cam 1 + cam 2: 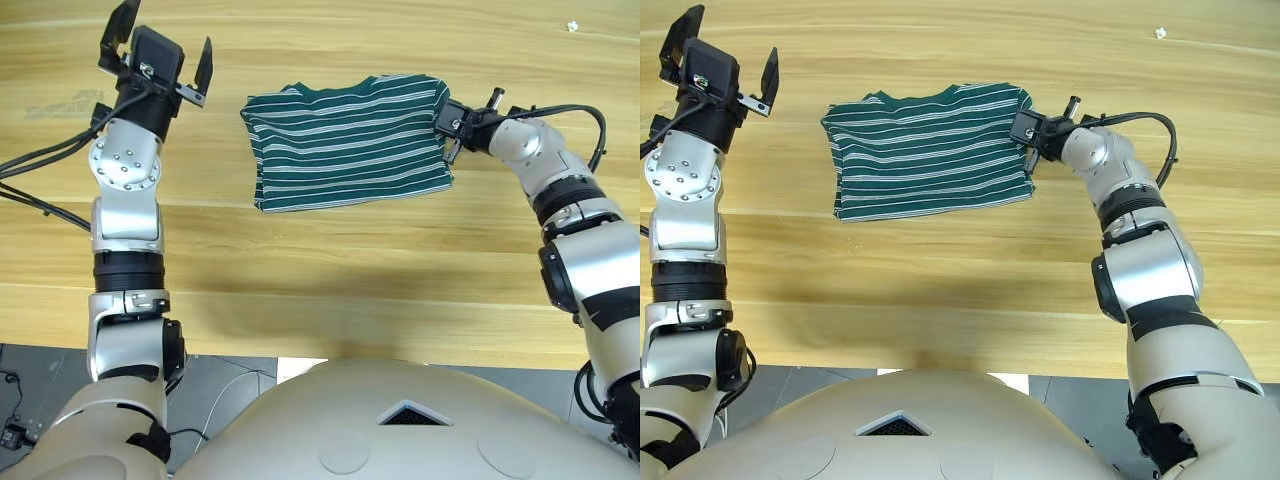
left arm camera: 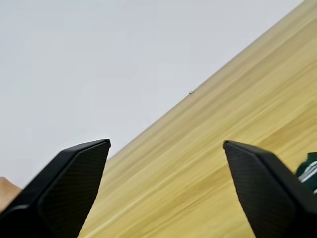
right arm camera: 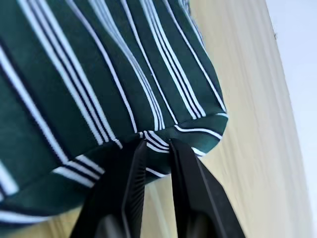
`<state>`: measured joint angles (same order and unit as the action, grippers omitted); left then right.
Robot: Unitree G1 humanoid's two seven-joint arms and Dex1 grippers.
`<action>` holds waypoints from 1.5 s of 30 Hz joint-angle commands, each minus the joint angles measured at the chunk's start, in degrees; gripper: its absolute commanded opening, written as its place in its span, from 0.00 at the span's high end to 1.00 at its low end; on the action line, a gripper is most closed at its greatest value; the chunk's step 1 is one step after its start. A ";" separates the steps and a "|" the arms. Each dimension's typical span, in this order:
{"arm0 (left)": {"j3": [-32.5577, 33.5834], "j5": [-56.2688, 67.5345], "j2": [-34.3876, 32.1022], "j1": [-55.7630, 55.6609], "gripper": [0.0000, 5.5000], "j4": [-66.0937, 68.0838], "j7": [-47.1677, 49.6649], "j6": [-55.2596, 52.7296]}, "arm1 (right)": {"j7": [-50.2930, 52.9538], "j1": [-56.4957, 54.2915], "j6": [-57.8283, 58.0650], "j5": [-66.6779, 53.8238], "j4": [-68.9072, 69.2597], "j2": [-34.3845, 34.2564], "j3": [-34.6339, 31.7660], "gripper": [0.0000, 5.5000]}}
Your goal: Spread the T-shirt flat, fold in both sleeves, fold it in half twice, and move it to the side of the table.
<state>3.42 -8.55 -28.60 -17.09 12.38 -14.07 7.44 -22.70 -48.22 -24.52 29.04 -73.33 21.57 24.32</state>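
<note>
OK, wooden table (image 1: 330, 260) spans my view. Green white-striped T-shirt (image 1: 345, 145) lies on it mid-table, folded into a rough rectangle, collar edge on the far side; I can't tell how many layers are underneath. Right gripper (image 3: 156, 146) sits at the shirt's right edge near the far corner, fingers pinched narrow on the hem, tips partly buried in fabric. Left gripper (image 1: 160, 45) hovers above the table left of the shirt, well apart from it, fingers spread wide, holding nothing. Black cables (image 1: 40, 165) trail off the left arm. Tiny white speck (image 1: 573, 27) on the table's far right, too small to identify.
</note>
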 commanded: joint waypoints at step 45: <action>-11.81 -5.64 10.30 18.13 0.23 -22.39 1.68 -9.43 | -36.92 50.32 15.08 -25.10 81.05 9.87 17.48 0.85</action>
<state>-7.31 -13.39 -18.90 1.56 -11.24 -12.64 -2.32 -59.98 3.01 -11.35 2.82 9.09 33.41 41.09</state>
